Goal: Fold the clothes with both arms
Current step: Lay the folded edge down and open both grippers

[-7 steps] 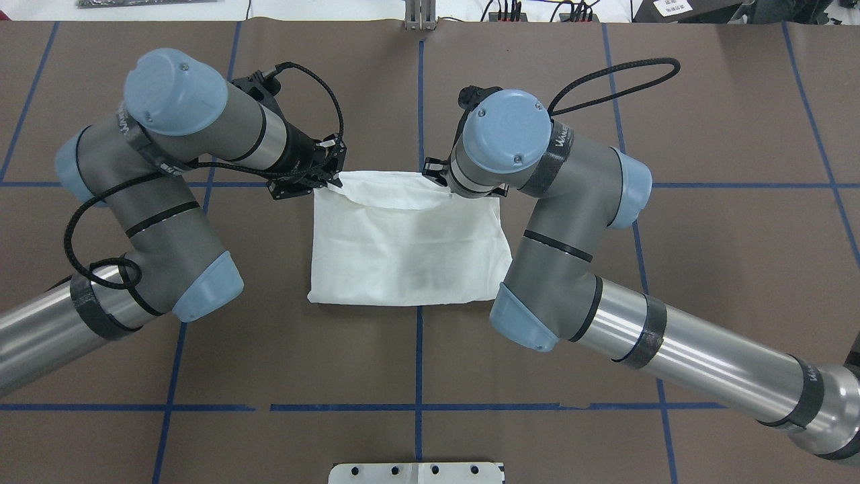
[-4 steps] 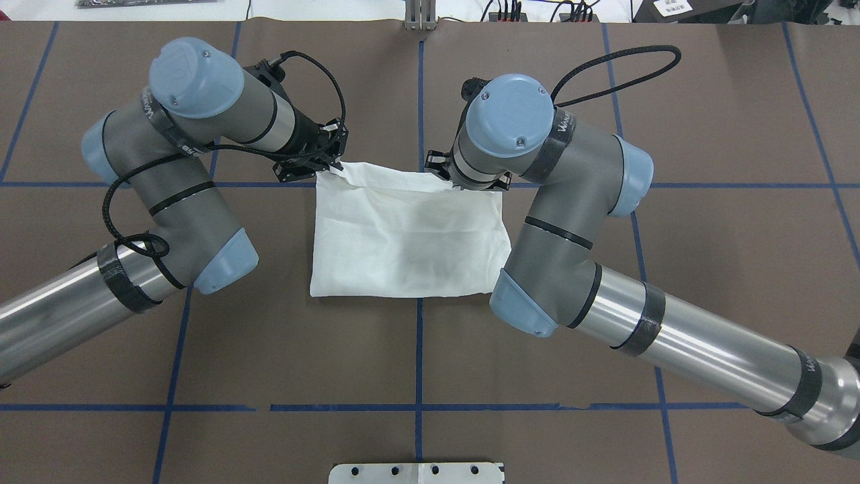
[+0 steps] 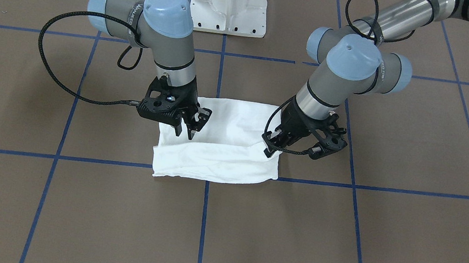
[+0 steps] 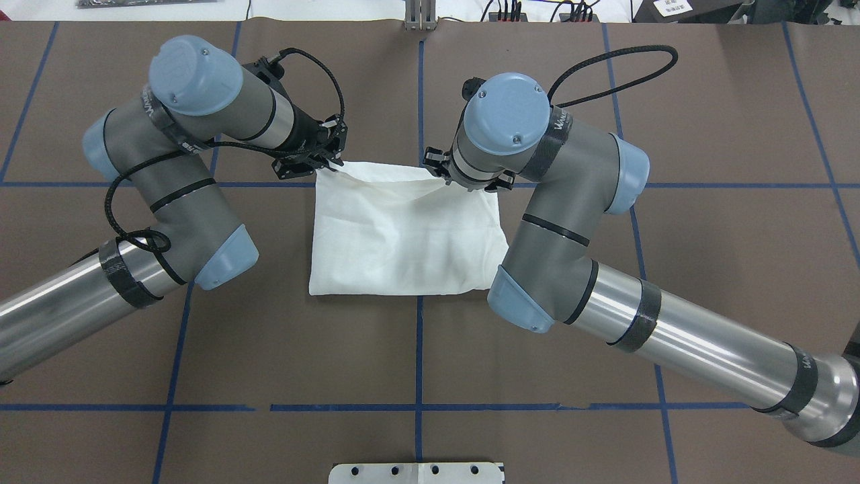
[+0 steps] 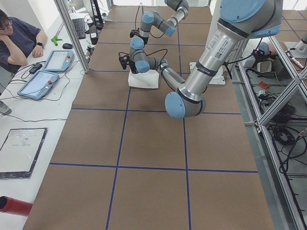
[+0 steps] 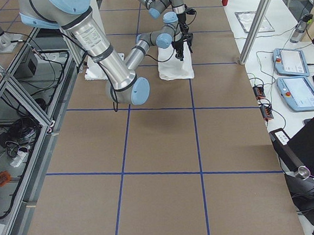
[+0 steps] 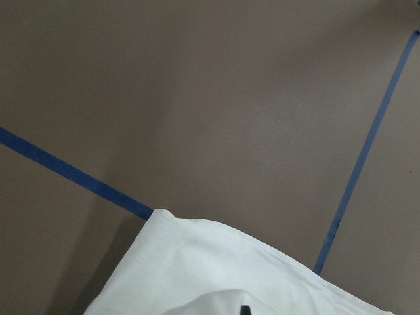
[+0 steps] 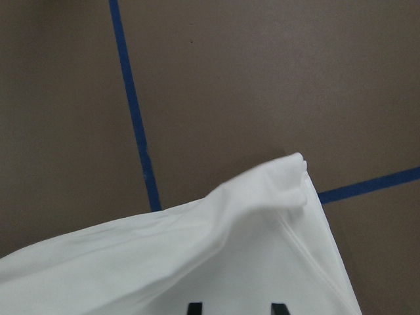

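The clothes [image 4: 403, 235] lie as a folded white rectangle at the table's middle, also seen in the front view [image 3: 222, 152]. My left gripper [image 4: 330, 163] is shut on its far left corner, which is pinched and slightly raised [image 3: 269, 151]; one fingertip [image 7: 244, 309] peeks out of the cloth. In the overhead view the right wrist hides my right gripper [image 3: 184, 132], which stands over the far right corner. Its two fingertips [image 8: 195, 308] show apart, with the cloth lying under and between them. No black text shows.
The white pedestal base [image 3: 228, 8] stands at the robot's side of the table [image 4: 416, 472]. Blue tape lines [image 4: 419, 349] cross the brown tabletop. A person [image 5: 19, 38] sits beyond the far edge beside two tablets [image 5: 43, 76].
Both arms have shifted a little away from the robot. The cloth's far edge has gone with them and now sags less between the grippers.
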`<state>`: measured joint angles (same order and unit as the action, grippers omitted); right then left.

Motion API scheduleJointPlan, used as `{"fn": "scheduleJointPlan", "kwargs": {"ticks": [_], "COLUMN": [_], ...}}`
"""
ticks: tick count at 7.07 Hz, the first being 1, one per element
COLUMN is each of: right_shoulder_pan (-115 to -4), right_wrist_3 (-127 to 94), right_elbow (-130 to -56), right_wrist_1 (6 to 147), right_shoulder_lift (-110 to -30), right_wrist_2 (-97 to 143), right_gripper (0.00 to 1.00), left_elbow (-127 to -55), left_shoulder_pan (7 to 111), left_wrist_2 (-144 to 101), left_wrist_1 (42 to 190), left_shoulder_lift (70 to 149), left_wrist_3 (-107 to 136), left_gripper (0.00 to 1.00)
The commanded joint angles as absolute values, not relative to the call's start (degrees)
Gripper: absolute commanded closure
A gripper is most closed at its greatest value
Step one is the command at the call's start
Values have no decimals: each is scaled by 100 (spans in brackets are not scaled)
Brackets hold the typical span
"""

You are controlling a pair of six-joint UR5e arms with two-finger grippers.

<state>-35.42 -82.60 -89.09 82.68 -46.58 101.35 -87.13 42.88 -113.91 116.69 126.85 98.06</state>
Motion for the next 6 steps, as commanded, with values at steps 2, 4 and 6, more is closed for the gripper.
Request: {"fn": "scheduleJointPlan", "kwargs": {"ticks": [2, 4, 6], "right_shoulder_pan": [-3806, -3997, -4663], "right_wrist_3": [-8279, -8174, -6298], "right_elbow": [-8912, -9069, -9489], "right_wrist_1": [8271, 8349, 9117], "right_shoulder_lift": [-4650, -4728, -5244], "right_wrist_2": [10739, 10854, 10907], "right_gripper": [0, 0, 0], "left_elbow": [-8622, -8657, -9085], "left_shoulder_pan": [4525, 4684, 5130], "left_wrist_2": [-11382, -11408, -11426], "left_wrist_1": [11716, 11663, 11655], "left_shoulder_lift": [12648, 12464, 11755], "left_wrist_3": [9748, 9050, 7637], "left_gripper": [0, 0, 0]}}
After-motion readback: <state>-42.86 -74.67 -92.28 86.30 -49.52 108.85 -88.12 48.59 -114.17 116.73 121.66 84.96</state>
